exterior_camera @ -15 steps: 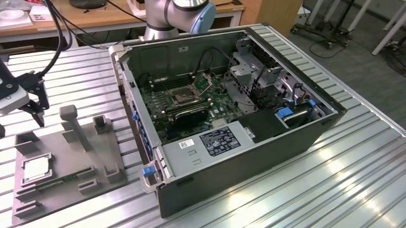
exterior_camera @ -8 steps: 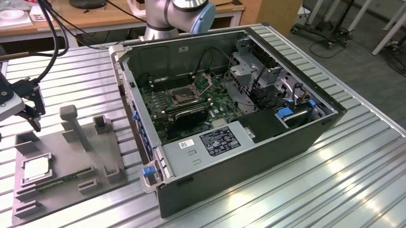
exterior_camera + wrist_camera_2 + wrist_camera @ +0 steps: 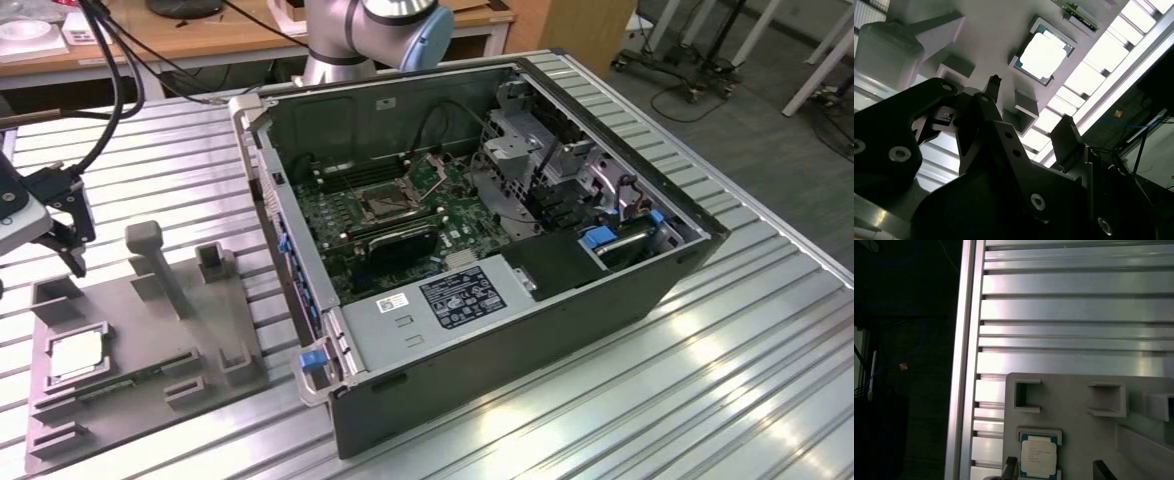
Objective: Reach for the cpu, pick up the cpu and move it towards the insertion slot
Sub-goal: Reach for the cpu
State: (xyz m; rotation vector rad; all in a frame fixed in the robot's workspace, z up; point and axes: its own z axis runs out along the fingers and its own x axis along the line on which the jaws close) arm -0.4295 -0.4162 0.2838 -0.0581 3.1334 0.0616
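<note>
I have my gripper [image 3: 1030, 107] released and empty, jaws spread, hovering near the cpu [image 3: 1045, 54], which lies flat in a recess of the grey holder [image 3: 127, 330] on the worktop [image 3: 641, 380], I think for easy grasping, well apart from the insertion slot [image 3: 387, 205].

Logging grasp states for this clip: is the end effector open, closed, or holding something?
End effector: open, holding nothing; the cpu lies untouched on the grey fixture.
</note>
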